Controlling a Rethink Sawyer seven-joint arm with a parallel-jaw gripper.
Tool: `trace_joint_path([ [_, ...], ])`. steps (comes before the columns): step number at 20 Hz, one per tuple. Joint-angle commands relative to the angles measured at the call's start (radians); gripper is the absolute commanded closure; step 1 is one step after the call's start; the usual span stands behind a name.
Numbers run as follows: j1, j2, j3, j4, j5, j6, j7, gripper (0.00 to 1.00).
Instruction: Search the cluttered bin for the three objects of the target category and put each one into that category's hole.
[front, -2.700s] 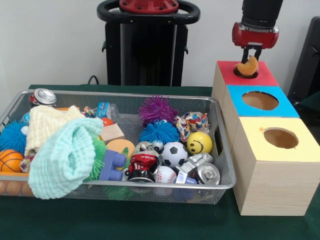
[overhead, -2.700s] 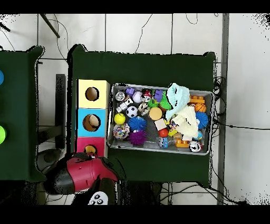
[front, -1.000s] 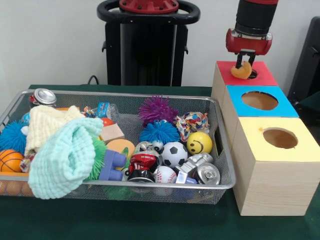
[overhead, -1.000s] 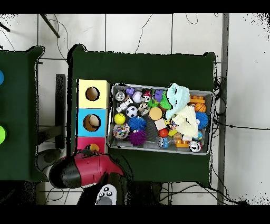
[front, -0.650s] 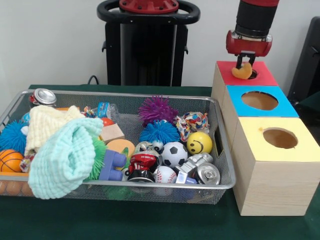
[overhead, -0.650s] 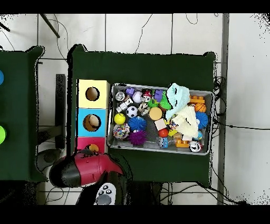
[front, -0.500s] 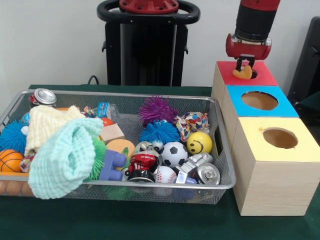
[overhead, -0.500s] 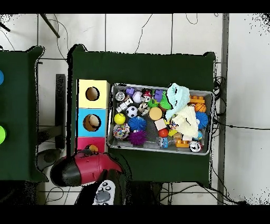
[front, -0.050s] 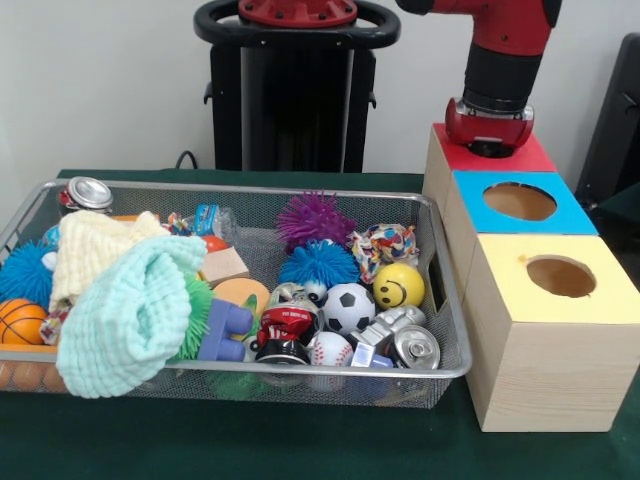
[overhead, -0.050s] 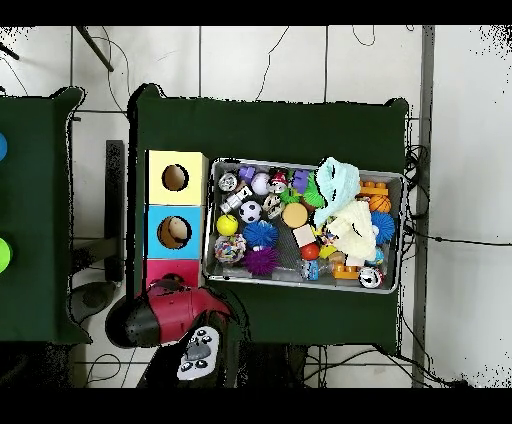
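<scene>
A dark green counter (front, -0.050s: 300, 440) carried the mesh bin (front, -0.050s: 445, 300) and three boxes before a white wall. The gripper (front, -0.050s: 489, 140) sat low over the red box (front, -0.050s: 530, 155); whether its jaws were open could not be told.

Claw (front, -0.050s: 489, 148) tips hidden in red box (front, -0.050s: 520, 155)

Bin (front, -0.050s: 440, 290) beside three boxes (front, -0.050s: 545, 300)

Even, soft indoor light; faint shadows, no glare.
</scene>
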Motion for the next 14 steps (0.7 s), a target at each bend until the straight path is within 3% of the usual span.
trace_joint_path([
  [1, -0.009, 0.17, 0.053, -0.061, 0.021, -0.129, 0.163, 1.0],
  [11, 0.008, 0.164, 0.032, -0.055, 0.027, -0.142, 0.176, 1.0],
  [12, 0.01, 0.165, 0.029, -0.055, 0.029, -0.147, 0.179, 0.0],
  [14, 0.003, 0.166, 0.038, -0.066, 0.034, -0.097, 0.156, 0.0],
])
